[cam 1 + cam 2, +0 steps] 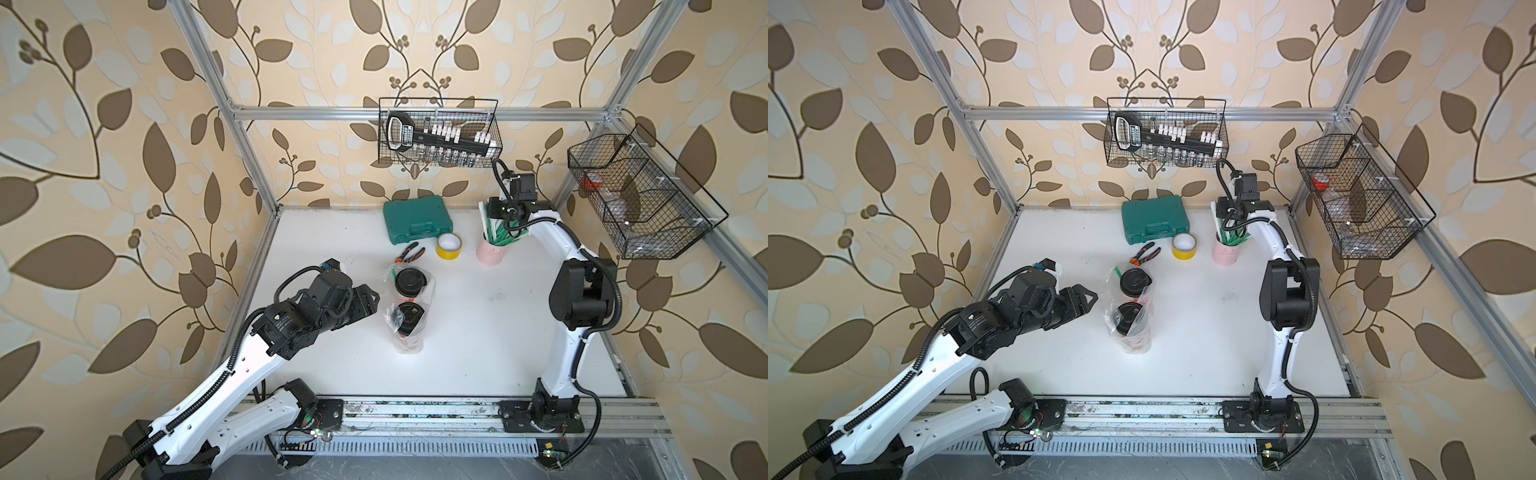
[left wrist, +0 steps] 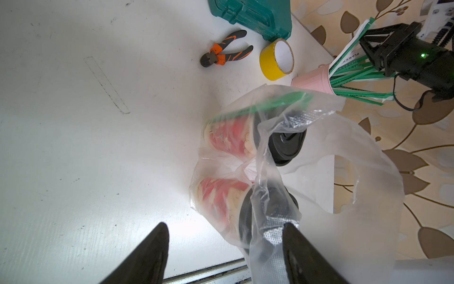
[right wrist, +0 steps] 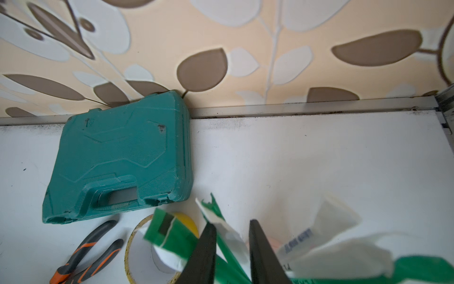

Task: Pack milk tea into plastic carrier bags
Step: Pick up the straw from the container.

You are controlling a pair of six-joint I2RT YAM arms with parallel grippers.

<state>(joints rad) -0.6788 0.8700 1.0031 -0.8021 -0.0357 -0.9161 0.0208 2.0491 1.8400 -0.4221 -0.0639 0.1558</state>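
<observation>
Left tool [image 2: 226,254] is standing spread wide, its fingers [image 2: 303,253] just left of the thin, clear, crinkly plastic carrier bag [image 2: 356,152] without touching it. Two tall red paper cups of milk tea with black domed lids, the farther cup [image 1: 410,282] and the nearer cup [image 1: 409,321], are standing upright side by side inside that bag, near the middle of the white surface [image 1: 478,332]. Just behind them, orange-handled pliers [image 1: 409,254] and a yellow tape roll [image 1: 449,246] are lying; a teal plastic tool case [image 1: 417,222] is sitting against the back wall. Right tool [image 3: 232,255] is hovering at the pink cup of green-and-white wrapped straws [image 1: 490,253], its jaws narrowly apart with straws between them; whether it is pinching one, I cannot tell.

A sideways push on the film could be tipping the nearer cup, being tall and narrow. A careless pull could be dragging out several straws or toppling the pink cup.

Only the left wrist view is showing the handle loops gaping above the lids. Only the right wrist view is showing the straws between the jaws.
</observation>
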